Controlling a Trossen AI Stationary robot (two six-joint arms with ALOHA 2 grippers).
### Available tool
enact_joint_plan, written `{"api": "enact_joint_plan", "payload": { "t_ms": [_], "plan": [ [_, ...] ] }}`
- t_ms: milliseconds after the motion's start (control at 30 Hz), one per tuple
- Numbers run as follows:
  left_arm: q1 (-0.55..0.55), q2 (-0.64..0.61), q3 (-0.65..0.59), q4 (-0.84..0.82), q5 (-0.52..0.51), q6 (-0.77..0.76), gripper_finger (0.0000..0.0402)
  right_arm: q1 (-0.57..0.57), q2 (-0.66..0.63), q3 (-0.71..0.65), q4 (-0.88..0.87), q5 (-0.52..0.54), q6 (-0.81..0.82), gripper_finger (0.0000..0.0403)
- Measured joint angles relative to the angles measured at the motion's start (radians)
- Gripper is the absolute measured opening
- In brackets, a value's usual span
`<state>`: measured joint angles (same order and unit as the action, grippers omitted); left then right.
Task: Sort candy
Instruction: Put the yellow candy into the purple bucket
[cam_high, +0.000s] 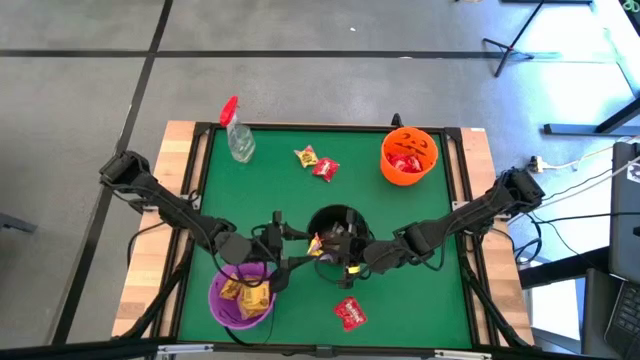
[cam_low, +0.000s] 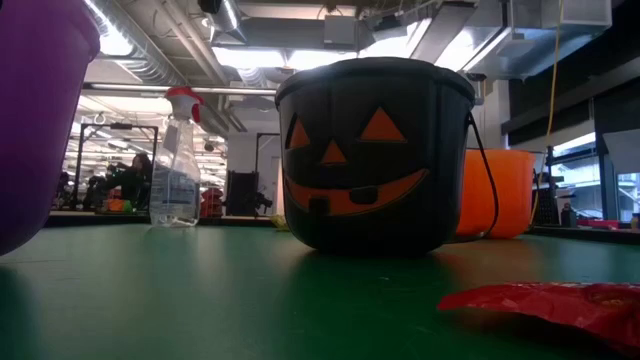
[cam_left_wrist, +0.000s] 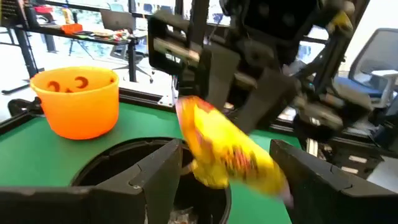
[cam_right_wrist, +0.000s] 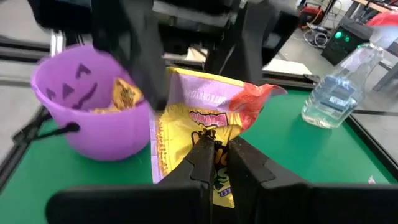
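Observation:
A yellow candy packet (cam_high: 316, 243) is held over the black pumpkin bucket (cam_high: 335, 222) at the table's middle. My right gripper (cam_right_wrist: 221, 155) is shut on it. My left gripper (cam_left_wrist: 227, 180) is open, its two fingers standing on either side of the same packet (cam_left_wrist: 230, 152); whether they touch it I cannot tell. The purple bowl (cam_high: 242, 296) at the near left holds yellow packets. The orange bowl (cam_high: 408, 155) at the far right holds red ones. A yellow packet (cam_high: 306, 156) and two red ones (cam_high: 326, 169) (cam_high: 350, 313) lie flat on the green mat. My right gripper pinches one end of the yellow packet (cam_right_wrist: 214, 167) between its two fingers, coming from the table's right side. The packet sticks out past the fingertips toward the left gripper, crumpled, lifted clear above the bucket's mouth (cam_left_wrist: 124, 162).
A clear spray bottle with a red top (cam_high: 237, 135) stands at the far left of the mat. The black bucket (cam_low: 375, 150) stands upright mid-table. A raised dark rim (cam_high: 465, 200) runs round the mat. Both arms meet close together over the bucket.

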<state>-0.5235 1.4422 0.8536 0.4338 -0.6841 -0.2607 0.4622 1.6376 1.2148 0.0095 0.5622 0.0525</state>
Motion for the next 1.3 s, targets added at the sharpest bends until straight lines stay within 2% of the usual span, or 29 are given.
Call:
{"api": "enact_joint_plan", "payload": {
  "t_ms": [300, 467, 1000, 1133, 1300],
  "plan": [
    [0.006, 0.000, 0.000, -0.003, -0.004, 0.000, 0.0177, 0.000, 0.047, 0.000, 0.023, -0.023, -0.003, 0.0030],
    [0.006, -0.001, 0.000, -0.036, 0.048, -0.040, 0.0145, 0.000, 0.048, -0.001, 0.038, -0.025, -0.011, 0.0030],
    [0.006, -0.002, 0.000, -0.109, 0.036, -0.091, 0.0132, 0.000, 0.048, 0.003, 0.061, -0.031, -0.035, 0.0030],
    [0.005, -0.002, 0.000, -0.109, 0.019, -0.058, 0.0098, 0.000, 0.048, 0.003, 0.061, -0.031, -0.042, 0.0030],
    [0.004, -0.002, 0.000, -0.114, 0.026, -0.041, 0.0034, 0.001, 0.048, 0.003, 0.061, -0.069, -0.084, 0.0030]
  ]
}}
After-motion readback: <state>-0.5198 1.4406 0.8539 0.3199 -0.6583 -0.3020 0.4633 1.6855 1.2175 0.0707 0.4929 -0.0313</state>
